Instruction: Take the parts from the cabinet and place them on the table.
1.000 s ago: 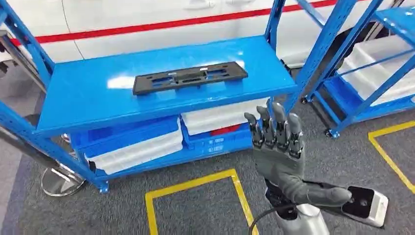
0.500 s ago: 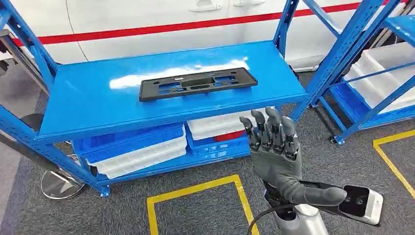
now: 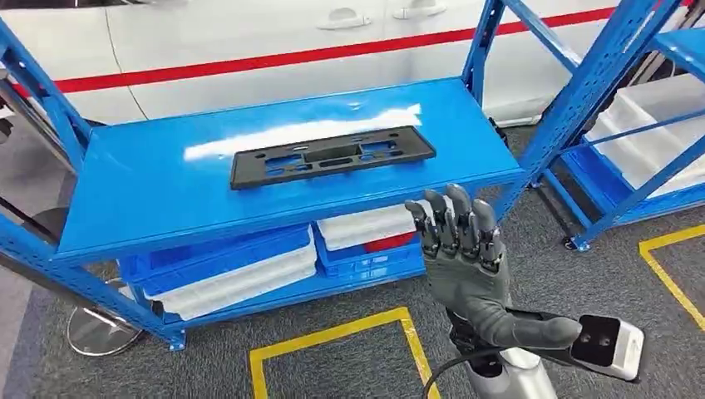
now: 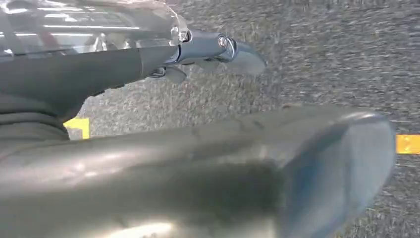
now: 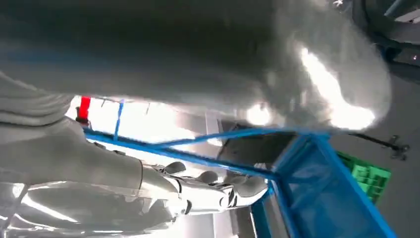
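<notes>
**Observer:** Where is the part?

**Operator:** On my head view, the long black plastic part (image 3: 331,156) lies flat on the top shelf (image 3: 150,191) of the blue cabinet (image 3: 486,50). It runs lengthwise along the shelf, nearer the front edge than the back, and nothing touches it.

**Observer:** And the hands?

**Operator:** My right hand (image 3: 463,258) is raised in front of the shelf's front right corner, below shelf level. Its fingers (image 3: 453,218) point up, straight and close together, thumb out to the side, holding nothing. It is apart from the part. My left hand (image 4: 198,163) is blurred against grey carpet; I cannot tell how its fingers lie.

**Observer:** Anything below?

**Operator:** White trays (image 3: 233,278) and blue bins (image 3: 366,253) sit on the lower shelf. Yellow floor tape (image 3: 332,332) marks the carpet.
</notes>
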